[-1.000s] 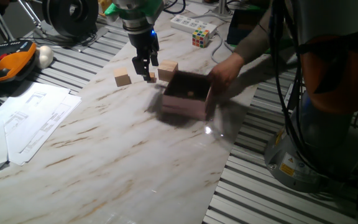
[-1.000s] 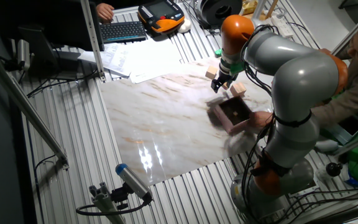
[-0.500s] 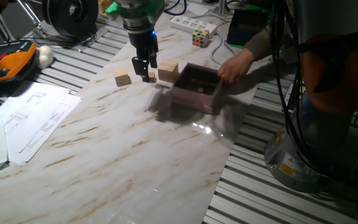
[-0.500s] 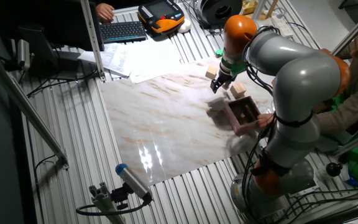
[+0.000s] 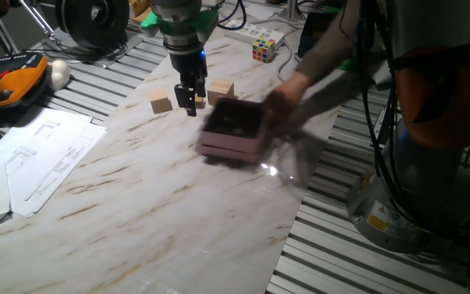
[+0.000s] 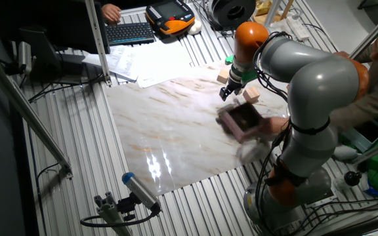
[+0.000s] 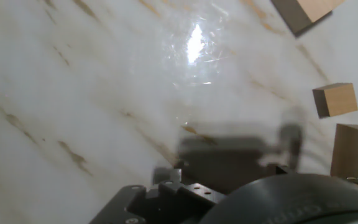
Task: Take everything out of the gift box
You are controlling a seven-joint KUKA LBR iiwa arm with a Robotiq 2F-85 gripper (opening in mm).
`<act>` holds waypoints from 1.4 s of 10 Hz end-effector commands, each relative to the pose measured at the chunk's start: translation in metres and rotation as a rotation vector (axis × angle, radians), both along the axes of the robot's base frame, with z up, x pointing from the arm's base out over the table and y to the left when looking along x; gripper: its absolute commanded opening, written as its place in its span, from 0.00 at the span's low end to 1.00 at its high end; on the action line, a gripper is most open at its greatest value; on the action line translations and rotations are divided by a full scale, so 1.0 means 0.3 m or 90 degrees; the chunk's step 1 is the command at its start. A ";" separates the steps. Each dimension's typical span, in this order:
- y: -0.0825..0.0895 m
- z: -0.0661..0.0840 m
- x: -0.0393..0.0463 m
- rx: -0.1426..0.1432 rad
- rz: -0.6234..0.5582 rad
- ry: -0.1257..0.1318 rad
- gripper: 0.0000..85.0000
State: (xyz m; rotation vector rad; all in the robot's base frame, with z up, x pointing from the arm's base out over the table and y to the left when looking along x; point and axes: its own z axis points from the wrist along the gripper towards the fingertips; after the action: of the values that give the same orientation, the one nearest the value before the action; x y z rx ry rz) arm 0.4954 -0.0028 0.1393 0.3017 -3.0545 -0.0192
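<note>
The pink gift box (image 5: 232,131) is moving over the desk (image 5: 137,196) with a person's hand (image 5: 280,102) touching it. The claw (image 5: 191,104) hangs just beside the box, near three wooden blocks (image 5: 219,90). The claw is spread.

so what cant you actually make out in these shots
- Inside of the gift box: motion-blurred in both fixed views, so any blocks left in it cannot be told.
- Person's hand at the box: blurred, grip unclear.
- Wooden block: cut by the hand view's right edge.
</note>
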 end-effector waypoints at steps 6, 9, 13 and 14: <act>-0.033 0.029 -0.001 -0.020 -0.011 -0.001 0.80; -0.068 0.048 0.028 -0.032 0.011 -0.023 0.80; -0.067 0.101 -0.016 0.008 0.019 -0.085 0.80; -0.060 0.104 -0.032 -0.014 0.027 -0.107 0.80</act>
State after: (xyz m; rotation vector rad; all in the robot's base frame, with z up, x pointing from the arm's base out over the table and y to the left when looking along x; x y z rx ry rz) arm 0.4861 -0.0212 0.1706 0.3872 -3.2108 0.0370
